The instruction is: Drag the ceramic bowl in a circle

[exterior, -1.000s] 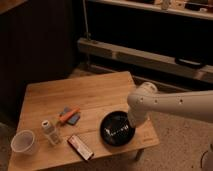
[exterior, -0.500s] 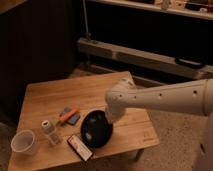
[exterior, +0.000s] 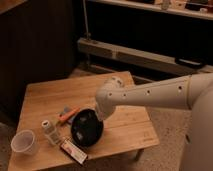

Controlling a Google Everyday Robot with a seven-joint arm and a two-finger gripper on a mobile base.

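On the wooden table — one ceramic bowl, one white cup, one small bottle — the gripper, fingers together, sits at the bowl's rim.

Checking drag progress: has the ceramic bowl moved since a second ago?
Yes. The ceramic bowl moved left over the table, toward the flat packet, with the pincer at its rim.

We see what looks like a lab or workshop: a low wooden table on speckled floor, dark shelving behind, gripper over the table.
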